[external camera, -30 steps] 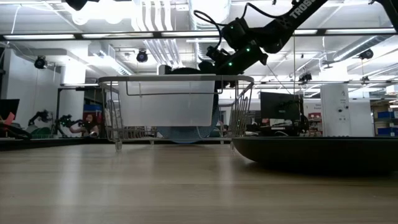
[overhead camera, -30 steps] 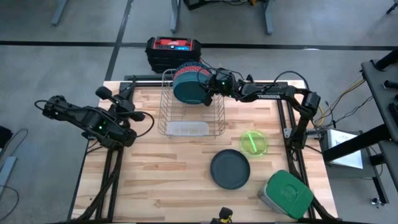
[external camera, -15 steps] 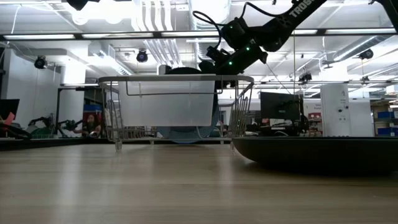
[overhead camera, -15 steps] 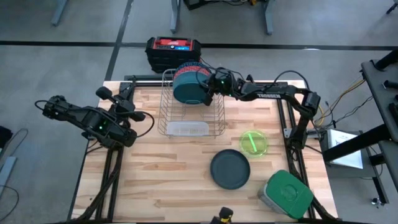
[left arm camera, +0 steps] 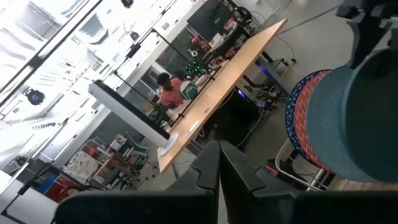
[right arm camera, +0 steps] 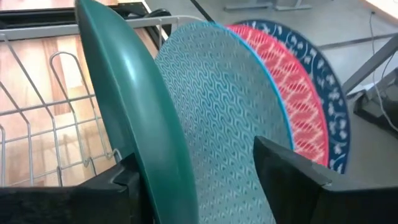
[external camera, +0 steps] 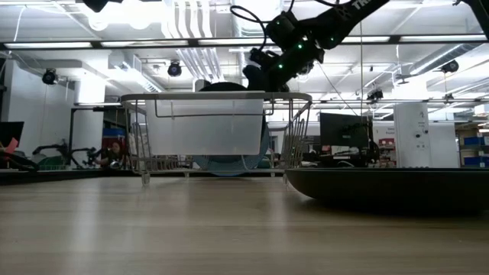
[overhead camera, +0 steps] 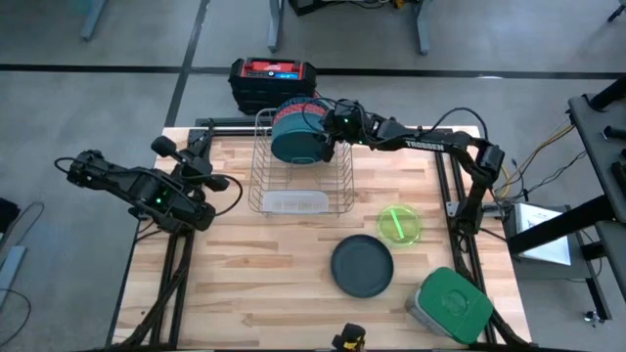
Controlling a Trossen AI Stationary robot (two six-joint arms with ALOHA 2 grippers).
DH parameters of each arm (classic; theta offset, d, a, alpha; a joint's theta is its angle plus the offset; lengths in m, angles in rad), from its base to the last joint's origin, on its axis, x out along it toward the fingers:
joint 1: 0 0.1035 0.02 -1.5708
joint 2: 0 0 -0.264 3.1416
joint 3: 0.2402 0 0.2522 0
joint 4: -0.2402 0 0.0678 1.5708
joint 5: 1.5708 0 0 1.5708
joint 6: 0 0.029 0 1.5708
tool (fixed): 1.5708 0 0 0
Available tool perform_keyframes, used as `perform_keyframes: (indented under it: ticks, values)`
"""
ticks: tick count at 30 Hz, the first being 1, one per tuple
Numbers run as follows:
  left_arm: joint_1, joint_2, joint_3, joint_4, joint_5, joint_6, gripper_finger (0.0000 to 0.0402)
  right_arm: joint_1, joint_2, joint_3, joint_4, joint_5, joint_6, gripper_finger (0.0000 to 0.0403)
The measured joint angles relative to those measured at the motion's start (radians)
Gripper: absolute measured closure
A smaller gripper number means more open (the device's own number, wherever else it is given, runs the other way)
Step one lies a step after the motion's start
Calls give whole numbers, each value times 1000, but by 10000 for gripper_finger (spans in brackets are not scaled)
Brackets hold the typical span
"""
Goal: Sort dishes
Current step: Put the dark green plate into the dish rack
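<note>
The right arm is reaching across to the wire rack [overhead camera: 298, 161], its gripper [right arm camera: 199, 177] fingers spread, straddling the dark green plate [right arm camera: 134, 118] standing there. The left gripper [left arm camera: 219, 171], clenched, is idling beside the tabletop [overhead camera: 245, 284].

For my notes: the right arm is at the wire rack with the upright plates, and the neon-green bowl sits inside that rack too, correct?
Not quite. The neon-green bowl sits on the table, outside the wire rack, as the high view shows. The right gripper is indeed at the upright plates.
</note>
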Motion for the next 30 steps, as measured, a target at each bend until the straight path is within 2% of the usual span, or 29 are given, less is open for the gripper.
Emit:
perform_keyframes:
  ticks: [11, 30]
  values:
    - [0, 0, 0, 0, 27, -11, 401, 0, 0, 83, -62, -1, -50, 130]
    - [0, -1, 0, -1, 29, -15, 401, 0, -1, 132, -69, -3, -117, 96]
